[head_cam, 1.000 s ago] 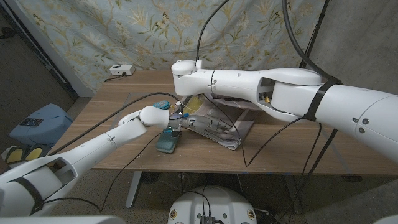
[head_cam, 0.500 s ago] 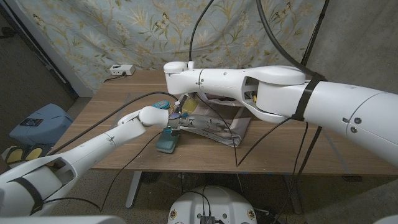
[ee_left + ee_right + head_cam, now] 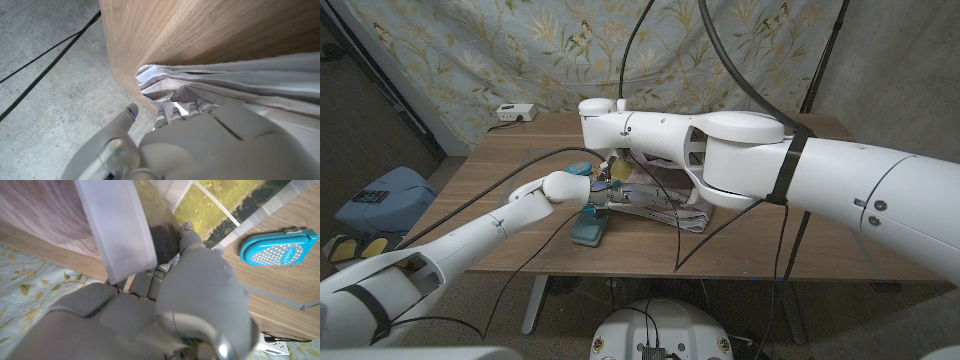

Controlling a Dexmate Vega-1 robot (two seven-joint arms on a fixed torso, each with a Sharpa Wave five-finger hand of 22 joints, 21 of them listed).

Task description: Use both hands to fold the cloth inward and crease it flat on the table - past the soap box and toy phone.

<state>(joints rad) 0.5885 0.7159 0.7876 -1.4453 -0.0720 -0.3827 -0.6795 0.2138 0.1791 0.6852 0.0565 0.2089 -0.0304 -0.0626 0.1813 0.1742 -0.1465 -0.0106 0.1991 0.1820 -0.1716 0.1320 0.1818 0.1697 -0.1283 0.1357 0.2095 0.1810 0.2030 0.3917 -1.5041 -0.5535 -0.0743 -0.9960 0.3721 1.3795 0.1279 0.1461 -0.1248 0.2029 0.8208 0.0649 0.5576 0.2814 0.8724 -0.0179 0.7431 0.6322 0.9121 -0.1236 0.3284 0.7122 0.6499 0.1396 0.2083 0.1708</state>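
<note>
Beside the cloth's [image 3: 655,205] folded edge, the left hand [image 3: 603,190] is open, while the right hand [image 3: 165,280] pinches another edge (above the surface [image 3: 770,240]).

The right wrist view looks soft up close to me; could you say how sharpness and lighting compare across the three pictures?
Right wrist view: the right robot hand and held cloth are blurred. Left wrist view: cloth folds and wood grain crisp. Head view: evenly lit, sharp.

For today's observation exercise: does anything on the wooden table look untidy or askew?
Yes. The pale printed cloth lies bunched in uneven layers by the table's front edge, its corner folds splayed. The teal object beside it sits close to that edge.
</note>
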